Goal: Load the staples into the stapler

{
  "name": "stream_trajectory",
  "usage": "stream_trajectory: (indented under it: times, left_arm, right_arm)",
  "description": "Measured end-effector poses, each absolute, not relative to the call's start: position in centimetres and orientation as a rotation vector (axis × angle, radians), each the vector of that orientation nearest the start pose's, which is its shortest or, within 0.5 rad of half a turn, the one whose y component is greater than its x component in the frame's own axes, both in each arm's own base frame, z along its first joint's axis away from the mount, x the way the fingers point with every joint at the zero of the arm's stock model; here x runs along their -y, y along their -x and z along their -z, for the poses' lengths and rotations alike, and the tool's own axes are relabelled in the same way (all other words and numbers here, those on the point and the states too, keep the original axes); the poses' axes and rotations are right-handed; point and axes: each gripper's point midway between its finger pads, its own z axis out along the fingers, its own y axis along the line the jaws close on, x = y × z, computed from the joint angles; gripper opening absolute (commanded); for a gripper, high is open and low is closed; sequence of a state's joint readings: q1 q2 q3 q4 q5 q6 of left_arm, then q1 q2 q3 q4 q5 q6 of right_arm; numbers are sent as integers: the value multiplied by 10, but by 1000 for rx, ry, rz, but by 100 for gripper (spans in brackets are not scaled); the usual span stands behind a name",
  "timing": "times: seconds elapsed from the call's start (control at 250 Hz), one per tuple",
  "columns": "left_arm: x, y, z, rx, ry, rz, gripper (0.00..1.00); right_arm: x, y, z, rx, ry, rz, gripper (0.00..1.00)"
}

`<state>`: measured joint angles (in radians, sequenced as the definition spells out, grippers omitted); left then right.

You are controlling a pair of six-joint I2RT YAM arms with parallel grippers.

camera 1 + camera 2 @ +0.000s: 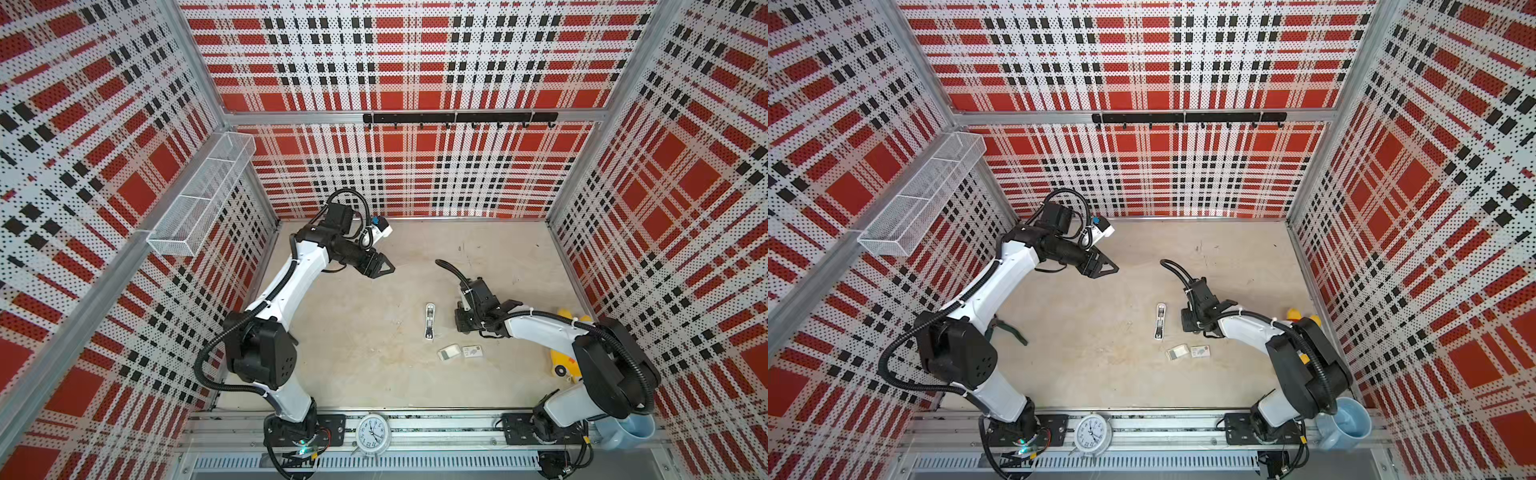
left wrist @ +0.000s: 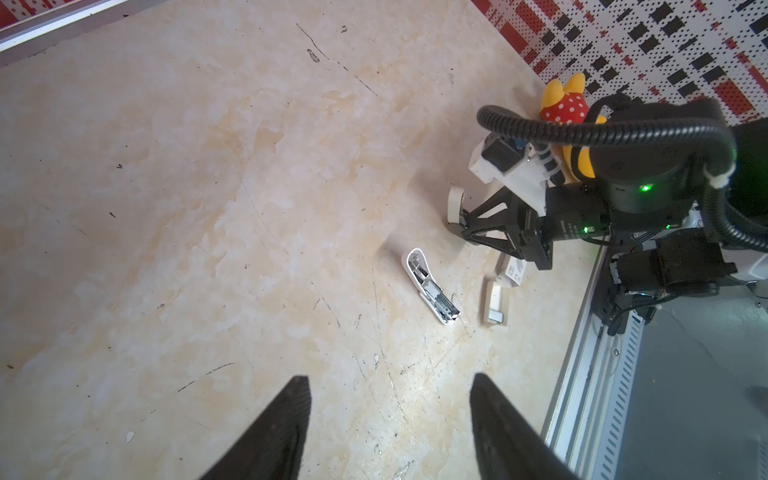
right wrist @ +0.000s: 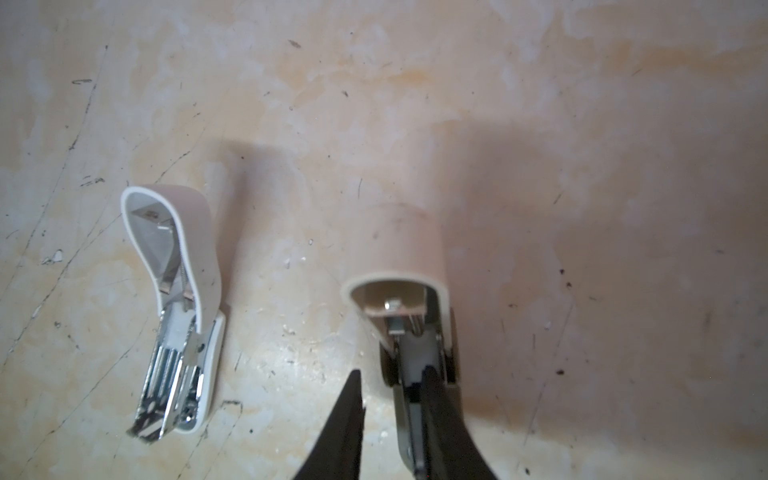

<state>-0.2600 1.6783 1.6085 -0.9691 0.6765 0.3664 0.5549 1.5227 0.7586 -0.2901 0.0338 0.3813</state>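
The staples (image 2: 496,318) lie in their small cardboard tray (image 2: 494,295) on the tabletop (image 1: 353,374). The tray is just beside the printed box sleeve (image 1: 473,352) and near the open stapler (image 1: 430,322), which lies flat with its cap swung back and its metal channel bare.

The right jaws are clamped narrowly on the low end of a second stapler (image 3: 399,299), close beside the first, its cap lifted too. The left jaws stand wide apart and empty, raised well away toward the back wall.

The step in hand looks like readying a stapler, and no strip is loaded yet. Next, a free pair of jaws would probably have to pinch one thin strip out of the tray and lay it straight into a channel. That looks fiddly, since the strips sit low between the tray's walls.

A plush toy (image 2: 565,106) sits behind the right arm. An alarm clock (image 1: 372,432) and a blue mug (image 1: 1325,432) stand at the front rail. Nothing lies between tray and stapler.
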Motion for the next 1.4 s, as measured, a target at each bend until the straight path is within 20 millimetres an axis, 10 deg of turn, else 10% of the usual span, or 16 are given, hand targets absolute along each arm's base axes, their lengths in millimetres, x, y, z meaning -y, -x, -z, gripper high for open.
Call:
stream_trajectory:
  times: [0.796, 1.096, 1.401]
  left_arm:
    - [207, -361, -239, -2269, -982, 821, 64]
    - [204, -360, -244, -2261, -980, 797, 65]
    - [203, -356, -247, -2250, -981, 794, 65]
  right_arm:
    - [-173, -287, -71, -2605, 246, -299, 25]
    - [-188, -247, -104, -2597, 300, -416, 26]
    - [-223, -199, -90, -2691, 399, -464, 24]
